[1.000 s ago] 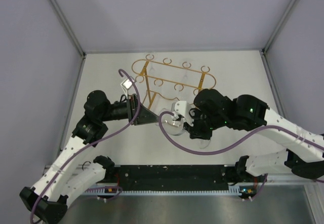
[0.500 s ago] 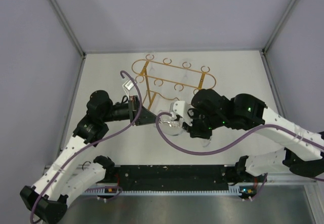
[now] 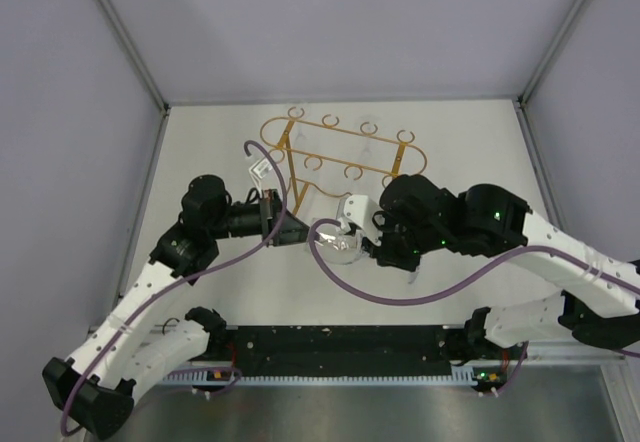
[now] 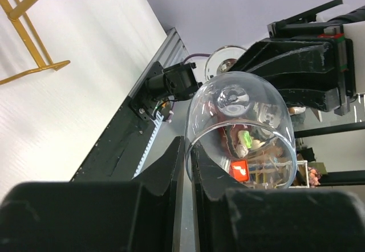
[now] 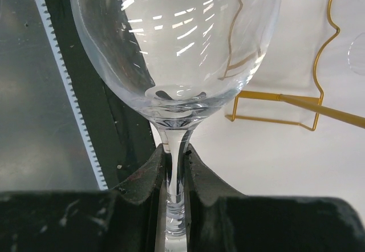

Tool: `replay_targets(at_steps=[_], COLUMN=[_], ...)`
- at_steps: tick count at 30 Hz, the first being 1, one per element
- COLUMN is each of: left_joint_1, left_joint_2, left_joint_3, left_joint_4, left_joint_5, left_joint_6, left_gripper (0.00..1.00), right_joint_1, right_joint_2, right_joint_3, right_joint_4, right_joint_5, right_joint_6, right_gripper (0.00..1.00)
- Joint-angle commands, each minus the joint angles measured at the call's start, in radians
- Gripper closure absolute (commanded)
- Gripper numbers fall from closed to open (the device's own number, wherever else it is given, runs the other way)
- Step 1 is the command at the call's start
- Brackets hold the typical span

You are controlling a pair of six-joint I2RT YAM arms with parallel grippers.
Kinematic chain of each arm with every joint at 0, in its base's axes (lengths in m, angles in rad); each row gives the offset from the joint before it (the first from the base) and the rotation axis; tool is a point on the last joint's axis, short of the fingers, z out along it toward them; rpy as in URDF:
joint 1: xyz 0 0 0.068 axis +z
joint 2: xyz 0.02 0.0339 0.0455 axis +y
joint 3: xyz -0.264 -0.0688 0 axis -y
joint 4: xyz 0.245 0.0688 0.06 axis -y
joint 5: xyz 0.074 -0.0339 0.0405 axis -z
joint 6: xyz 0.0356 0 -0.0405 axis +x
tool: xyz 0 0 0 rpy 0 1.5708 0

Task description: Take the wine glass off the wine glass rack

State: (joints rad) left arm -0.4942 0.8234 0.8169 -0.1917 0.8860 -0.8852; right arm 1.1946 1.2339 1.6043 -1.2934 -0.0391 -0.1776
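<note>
Top: left arm reaches rightward, elbow out left, left gripper (image 3: pixel 297 232) at the wine glass (image 3: pixel 338 245). Right arm folds in from the right, right gripper (image 3: pixel 355 239) on the glass, which is off the wine glass rack (image 3: pixel 340 152), just nearer the bases.
Left wrist: jaws nearly together, bowl rim apparently pinched.
Right wrist: jaws clamp the stem.

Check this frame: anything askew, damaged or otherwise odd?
One thing: the wine glass is off the wine glass rack, held by both arms. The right end effector is shut on its stem, and the left end effector looks pinched on the bowl's thin rim. No crack or spill visible; the rack stands upright.
</note>
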Motion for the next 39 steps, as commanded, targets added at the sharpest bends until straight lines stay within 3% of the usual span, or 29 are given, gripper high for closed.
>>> replay_targets(at_steps=[1,8,14,21,29,39], left_joint_1=[-0.009,-0.010,-0.010,-0.010,-0.010,-0.009], left_joint_2=[0.008,0.019,0.020,0.017,0.003,-0.027], left_joint_3=[0.030,0.034,0.031,0.039,0.030,0.234], left_joint_4=[-0.009,-0.038,-0.061,-0.117,-0.144,-0.578], left_joint_5=[-0.010,-0.032,-0.039,-0.067,-0.076,-0.356], left_joint_6=[0.063,0.094,0.114,0.158,0.178,0.456], left_gripper=[0.89,1.00,1.00,1.00,1.00,1.00], right_joint_1=[0.005,0.005,0.007,0.007,0.005,0.005], right_joint_2=[-0.016,-0.007,0.006,-0.004,-0.050,-0.120], right_joint_3=[0.054,0.019,-0.015,-0.037,-0.078,-0.109], right_joint_4=[0.052,0.059,0.078,0.094,0.117,0.172], right_joint_5=[0.061,0.064,0.068,0.103,0.103,0.163], right_joint_6=[0.027,0.038,0.044,0.056,0.075,0.102], right_gripper=[0.96,0.91,0.85,0.65,0.62,0.59])
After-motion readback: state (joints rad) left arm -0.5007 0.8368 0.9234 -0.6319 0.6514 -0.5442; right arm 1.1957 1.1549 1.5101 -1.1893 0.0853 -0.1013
